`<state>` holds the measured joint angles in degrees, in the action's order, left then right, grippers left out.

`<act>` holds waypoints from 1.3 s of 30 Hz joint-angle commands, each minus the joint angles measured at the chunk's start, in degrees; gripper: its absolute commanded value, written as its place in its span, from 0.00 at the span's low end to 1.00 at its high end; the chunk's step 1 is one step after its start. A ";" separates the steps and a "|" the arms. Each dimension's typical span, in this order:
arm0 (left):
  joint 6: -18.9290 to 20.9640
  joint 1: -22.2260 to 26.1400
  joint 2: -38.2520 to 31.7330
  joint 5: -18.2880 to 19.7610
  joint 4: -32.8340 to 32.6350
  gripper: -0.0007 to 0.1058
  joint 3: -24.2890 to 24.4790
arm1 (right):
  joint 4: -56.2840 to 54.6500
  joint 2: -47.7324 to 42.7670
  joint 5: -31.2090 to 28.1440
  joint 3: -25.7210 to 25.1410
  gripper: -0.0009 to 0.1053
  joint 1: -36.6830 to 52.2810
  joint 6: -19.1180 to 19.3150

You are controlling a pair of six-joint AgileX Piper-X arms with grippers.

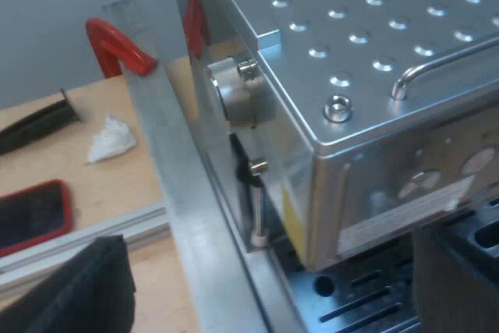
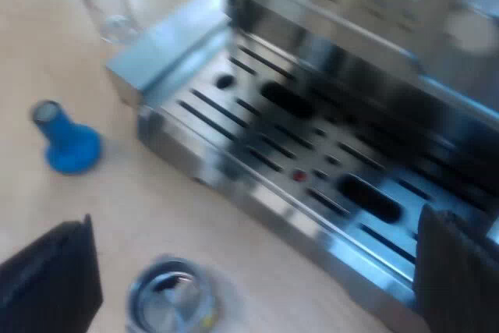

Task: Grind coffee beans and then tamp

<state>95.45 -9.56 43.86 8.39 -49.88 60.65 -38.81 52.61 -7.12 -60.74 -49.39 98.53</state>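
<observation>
— Tamper (image 2: 69,142): where is it?
— Blue, upright on the counter (image 2: 156,216), near the coffee machine's (image 2: 390,37) drip tray (image 2: 312,169), a glass (image 2: 109,5) and a round metal cup (image 2: 171,302).
— Your claws?
— My right claw (image 2: 253,259) is released and empty at the tray's edge. My left claw (image 1: 269,271) is released too, by the machine's top corner.

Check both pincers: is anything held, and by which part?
Nothing held. Left pincer open beside the espresso machine; right pincer open at its drip tray, blue tamper standing apart on the table.
</observation>
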 commanded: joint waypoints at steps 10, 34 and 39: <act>3.63 9.47 -0.31 4.56 -1.77 0.71 1.87 | -12.35 -9.58 6.09 -1.53 0.78 34.17 2.59; 2.00 3.25 -13.07 -1.32 -6.47 0.71 -5.88 | -14.00 -26.67 13.41 10.80 0.78 53.68 10.99; 2.00 3.25 -22.74 -1.32 -6.47 0.71 -12.66 | -14.00 -34.29 13.41 13.18 0.78 53.68 10.73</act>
<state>97.27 -6.03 23.24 7.65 -56.58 49.07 -52.91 20.48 6.22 -47.85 4.20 108.80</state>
